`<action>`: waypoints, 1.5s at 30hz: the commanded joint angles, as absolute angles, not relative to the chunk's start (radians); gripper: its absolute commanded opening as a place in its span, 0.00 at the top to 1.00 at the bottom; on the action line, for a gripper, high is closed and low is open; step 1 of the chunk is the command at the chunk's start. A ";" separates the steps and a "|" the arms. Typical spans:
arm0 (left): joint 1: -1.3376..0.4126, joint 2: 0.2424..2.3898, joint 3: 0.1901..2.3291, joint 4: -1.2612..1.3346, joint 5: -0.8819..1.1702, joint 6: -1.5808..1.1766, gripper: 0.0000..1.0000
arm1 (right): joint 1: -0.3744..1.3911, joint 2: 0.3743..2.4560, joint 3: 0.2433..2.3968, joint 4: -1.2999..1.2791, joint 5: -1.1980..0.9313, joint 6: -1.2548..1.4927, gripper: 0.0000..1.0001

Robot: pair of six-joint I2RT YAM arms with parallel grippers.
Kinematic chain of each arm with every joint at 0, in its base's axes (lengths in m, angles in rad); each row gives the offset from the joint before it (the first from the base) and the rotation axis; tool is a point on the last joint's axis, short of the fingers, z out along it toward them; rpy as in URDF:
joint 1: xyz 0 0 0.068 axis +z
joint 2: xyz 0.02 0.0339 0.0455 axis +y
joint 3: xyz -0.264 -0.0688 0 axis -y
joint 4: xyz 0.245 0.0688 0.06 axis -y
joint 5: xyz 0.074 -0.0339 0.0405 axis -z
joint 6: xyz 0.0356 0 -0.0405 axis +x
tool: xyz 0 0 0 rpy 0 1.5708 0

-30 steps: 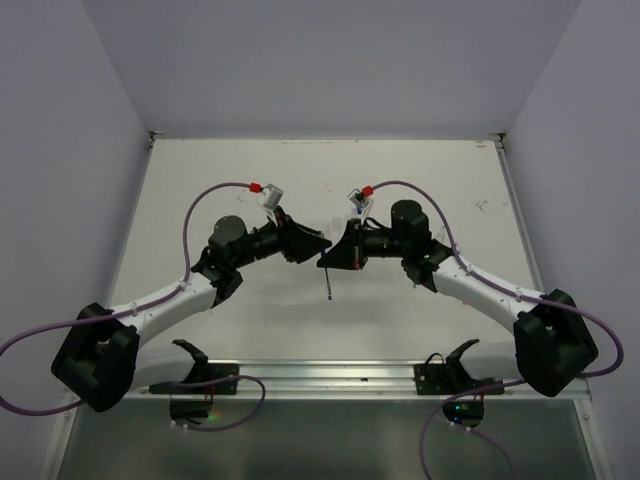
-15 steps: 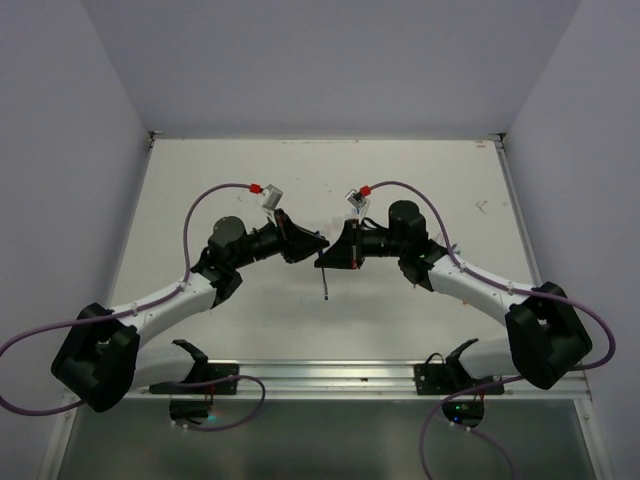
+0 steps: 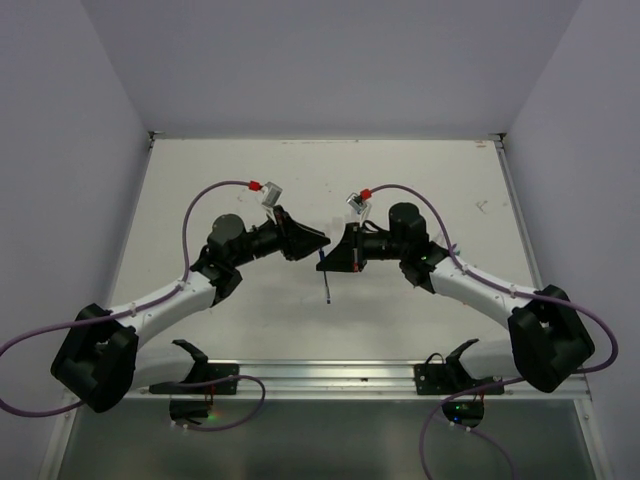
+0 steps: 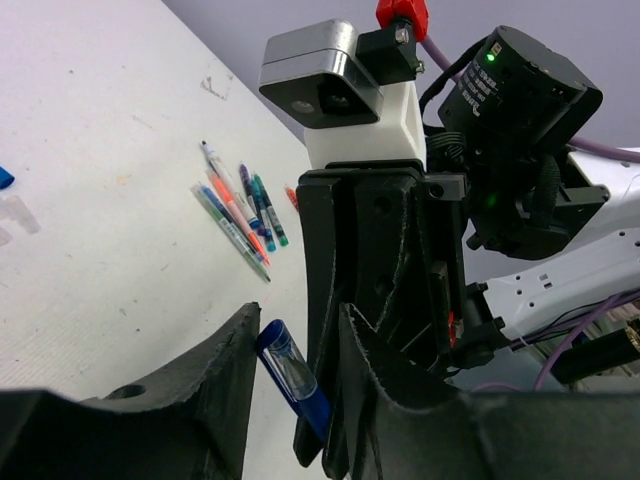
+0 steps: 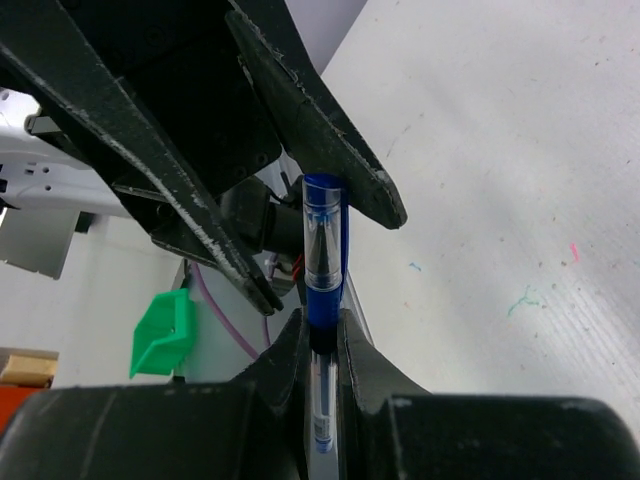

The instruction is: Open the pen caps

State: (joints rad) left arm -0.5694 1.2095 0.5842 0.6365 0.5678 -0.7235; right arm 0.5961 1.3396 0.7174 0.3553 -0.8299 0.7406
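The right gripper [image 5: 322, 338] is clamped on the barrel of a pen [image 5: 320, 420], and its blue pen cap [image 5: 322, 235] points to 12 o'clock in the right wrist view. The left gripper [image 4: 296, 335] has its jaws apart, with the cap between them. Several loose pens [image 4: 240, 215] lie on the table [image 4: 100, 270] toward 10 o'clock in the left wrist view.

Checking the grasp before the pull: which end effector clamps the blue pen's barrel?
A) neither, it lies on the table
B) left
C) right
C: the right end effector pinches the barrel of the blue pen, whose cap pokes between the open fingers of the left end effector.
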 commanded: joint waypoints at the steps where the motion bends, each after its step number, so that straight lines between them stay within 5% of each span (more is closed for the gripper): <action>1: -0.568 1.189 0.594 0.683 0.595 -0.747 0.62 | 0.598 1.301 0.716 0.347 -0.819 0.732 1.00; 5: -0.566 1.177 0.577 0.689 0.598 -0.753 0.67 | 0.598 1.301 0.706 0.377 -0.824 0.759 1.00; 9: -0.566 1.175 0.592 0.667 0.598 -0.750 0.94 | 0.598 1.299 0.707 0.373 -0.811 0.758 1.00; 14: -0.566 1.187 0.623 0.598 0.606 -0.723 0.91 | 0.598 1.318 0.718 0.365 -0.804 0.750 1.00; 16: -0.568 1.181 0.620 0.594 0.606 -0.721 0.73 | 0.598 1.321 0.712 0.399 -0.805 0.758 1.00; 20: -0.568 1.178 0.614 0.585 0.606 -0.713 0.61 | 0.598 1.347 0.696 0.474 -0.816 0.814 1.00; 26: -0.566 1.177 0.615 0.584 0.601 -0.710 0.78 | 0.598 1.339 0.703 0.465 -0.810 0.812 1.00; 29: -0.568 1.178 0.626 0.580 0.598 -0.712 1.00 | 0.598 1.324 0.713 0.398 -0.784 0.782 1.00; 45: -0.572 1.232 0.830 0.043 0.009 -0.863 1.00 | 0.661 1.272 0.831 -0.129 -0.313 0.479 1.00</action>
State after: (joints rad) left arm -0.6056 1.2221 0.7849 0.1429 0.2562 -0.8326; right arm 0.6518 1.2797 0.8169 0.0681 -0.4892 0.5381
